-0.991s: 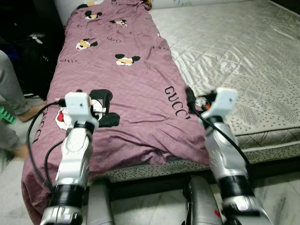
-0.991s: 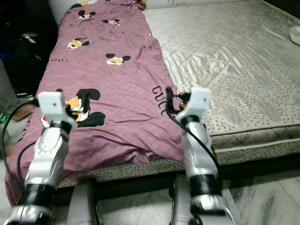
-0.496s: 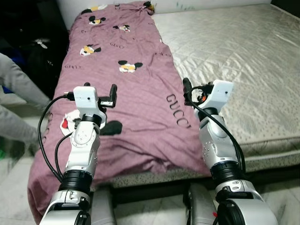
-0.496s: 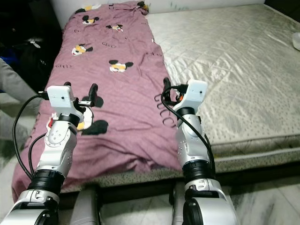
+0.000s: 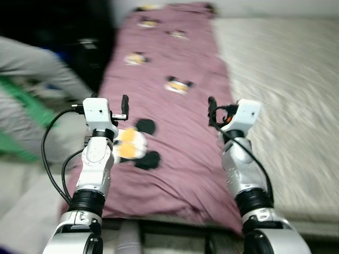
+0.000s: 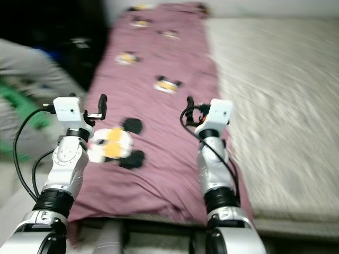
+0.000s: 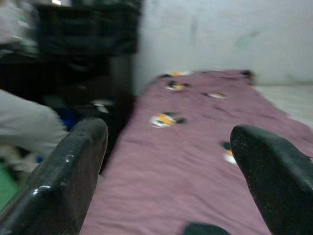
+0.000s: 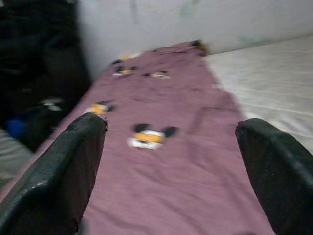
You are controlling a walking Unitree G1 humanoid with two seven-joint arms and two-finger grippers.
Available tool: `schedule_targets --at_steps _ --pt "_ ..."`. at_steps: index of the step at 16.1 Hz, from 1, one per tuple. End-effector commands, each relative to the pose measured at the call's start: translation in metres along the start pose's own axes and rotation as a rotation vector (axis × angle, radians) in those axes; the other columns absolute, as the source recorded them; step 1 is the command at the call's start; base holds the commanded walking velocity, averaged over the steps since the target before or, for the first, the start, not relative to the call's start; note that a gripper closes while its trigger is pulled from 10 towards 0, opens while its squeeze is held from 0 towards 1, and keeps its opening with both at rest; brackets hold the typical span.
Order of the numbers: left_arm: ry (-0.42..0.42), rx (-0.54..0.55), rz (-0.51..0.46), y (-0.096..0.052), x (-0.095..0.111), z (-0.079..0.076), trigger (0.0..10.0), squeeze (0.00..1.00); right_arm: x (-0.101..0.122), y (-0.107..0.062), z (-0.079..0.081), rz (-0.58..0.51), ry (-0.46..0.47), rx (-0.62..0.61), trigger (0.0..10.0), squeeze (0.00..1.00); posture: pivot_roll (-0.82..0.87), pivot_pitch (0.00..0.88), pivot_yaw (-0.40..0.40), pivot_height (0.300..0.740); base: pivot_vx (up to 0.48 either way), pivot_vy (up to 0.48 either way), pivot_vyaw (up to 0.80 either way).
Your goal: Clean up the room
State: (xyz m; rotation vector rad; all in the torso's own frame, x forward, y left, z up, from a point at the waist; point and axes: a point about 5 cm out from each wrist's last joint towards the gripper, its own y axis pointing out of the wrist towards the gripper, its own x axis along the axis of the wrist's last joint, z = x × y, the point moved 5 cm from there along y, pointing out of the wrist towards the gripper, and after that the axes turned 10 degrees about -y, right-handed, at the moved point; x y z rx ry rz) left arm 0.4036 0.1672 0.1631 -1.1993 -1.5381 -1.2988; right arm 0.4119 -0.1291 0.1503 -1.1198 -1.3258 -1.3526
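Note:
A mauve blanket (image 5: 175, 106) printed with cartoon mice covers the left strip of the bed, and its near end hangs over the bed's front edge. Both arms are raised above it. My left gripper (image 5: 119, 108) hovers over the blanket's left part near a large mouse print (image 5: 132, 148); its fingers (image 7: 63, 176) stand wide apart with nothing between them. My right gripper (image 5: 216, 113) hovers over the blanket's right edge, open and empty, with fingers (image 8: 63, 171) spread. The whole picture is blurred.
The bare quilted mattress (image 5: 286, 90) takes up the right of the bed. A person's grey-clad leg (image 5: 37, 61) and something green (image 5: 21, 106) are to the left of the bed. Dark furniture (image 5: 69, 26) stands at the back left.
The camera has swung left, so the bed has shifted right in view and the picture has blurred. Both grippers have risen higher above the blanket and remain open.

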Motion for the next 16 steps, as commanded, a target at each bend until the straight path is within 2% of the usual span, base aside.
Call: schedule_targets --at_steps 1,5,7,10,12,16 --pt "0.004 0.006 0.011 -0.005 -0.005 0.003 10.0 0.0 0.002 -0.002 0.002 -0.017 -0.01 0.001 10.0 0.0 -0.05 0.0 0.062 0.717 0.0 0.0 0.0" --pt "-0.009 0.014 0.02 -0.017 -0.012 0.002 10.0 0.0 -0.006 -0.008 0.007 0.004 -0.048 0.015 10.0 0.0 -0.03 0.0 0.032 0.74 0.0 0.0 0.0" --pt "-0.009 0.01 0.03 -0.024 -0.017 0.0 10.0 0.0 -0.01 -0.01 0.005 0.021 -0.112 0.001 10.0 0.0 -0.03 0.0 0.024 0.74 0.0 0.0 0.0" --pt "-0.015 -0.01 0.055 -0.026 -0.022 -0.007 10.0 0.0 -0.01 -0.01 0.004 0.027 -0.121 -0.007 10.0 0.0 -0.03 0.0 0.02 0.74 0.0 0.0 0.0" --pt "-0.047 -0.044 0.061 -0.027 -0.023 -0.016 10.0 0.0 -0.006 -0.01 0.008 0.003 -0.127 0.025 10.0 0.0 -0.04 0.0 0.013 0.74 0.0 0.0 0.0" --pt "-0.055 -0.047 0.064 -0.026 -0.023 -0.019 10.0 0.0 0.007 -0.002 0.006 -0.027 -0.141 0.009 10.0 0.0 -0.05 0.0 0.01 0.74 0.0 0.0 0.0"
